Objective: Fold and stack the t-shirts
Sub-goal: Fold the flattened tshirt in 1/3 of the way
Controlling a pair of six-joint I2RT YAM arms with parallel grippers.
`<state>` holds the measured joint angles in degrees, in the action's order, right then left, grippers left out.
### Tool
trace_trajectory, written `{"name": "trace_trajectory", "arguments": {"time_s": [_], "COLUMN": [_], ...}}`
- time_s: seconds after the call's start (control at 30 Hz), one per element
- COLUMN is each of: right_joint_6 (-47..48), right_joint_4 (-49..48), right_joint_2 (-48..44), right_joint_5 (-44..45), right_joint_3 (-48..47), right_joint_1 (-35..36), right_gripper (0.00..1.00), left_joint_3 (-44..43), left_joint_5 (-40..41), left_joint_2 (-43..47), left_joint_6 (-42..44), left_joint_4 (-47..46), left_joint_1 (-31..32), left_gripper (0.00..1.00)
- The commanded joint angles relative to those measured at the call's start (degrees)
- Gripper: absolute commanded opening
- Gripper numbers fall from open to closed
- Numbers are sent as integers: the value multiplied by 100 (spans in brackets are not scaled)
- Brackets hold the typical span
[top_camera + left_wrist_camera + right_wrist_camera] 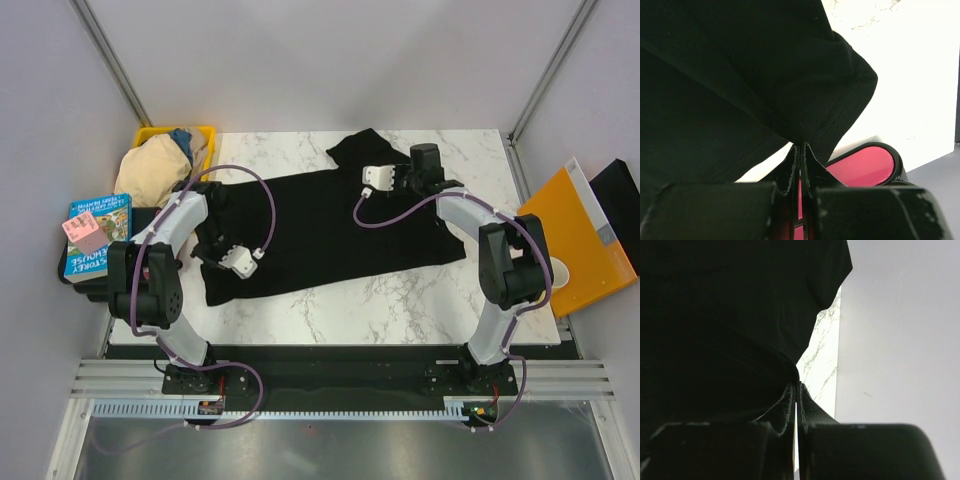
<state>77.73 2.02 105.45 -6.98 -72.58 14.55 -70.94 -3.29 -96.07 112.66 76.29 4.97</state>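
A black t-shirt [330, 225] lies spread across the marble table [400, 310], with one sleeve bunched at the far edge [362, 148]. My left gripper [213, 243] is at the shirt's left end. In the left wrist view its jaws [801, 146] are shut on a fold of the black t-shirt [740, 75] by a sleeve hem. My right gripper [408, 178] is at the shirt's far right part. In the right wrist view its jaws [796, 385] are shut on an edge of the black t-shirt [730, 315].
A yellow bin [205, 133] with beige and blue clothes [150, 165] stands at the back left. A book [97, 235] lies off the table's left side. An orange folder [580, 240] lies off the right. A pink oval object [865, 165] shows at the table edge in the left wrist view.
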Motion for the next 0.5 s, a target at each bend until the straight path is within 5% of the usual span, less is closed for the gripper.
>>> {"name": "trace_trajectory", "arguments": {"time_s": [0.0, 0.4, 0.47], "right_joint_6": [-144, -180, -153], "right_joint_4": [-422, -536, -527], "right_joint_2": [99, 239, 301], "right_joint_5": [39, 30, 196], "right_joint_3": [-283, -336, -327], "right_joint_1": [40, 92, 127], "right_gripper": [0, 0, 10], "left_joint_3": [-17, -17, 10], "left_joint_5": [258, 311, 311], "left_joint_2": [-87, -201, -201], "left_joint_6": [2629, 2419, 2305], "left_joint_4": [228, 228, 193], "left_joint_1": [39, 188, 214], "left_gripper": [2, 2, 3]}}
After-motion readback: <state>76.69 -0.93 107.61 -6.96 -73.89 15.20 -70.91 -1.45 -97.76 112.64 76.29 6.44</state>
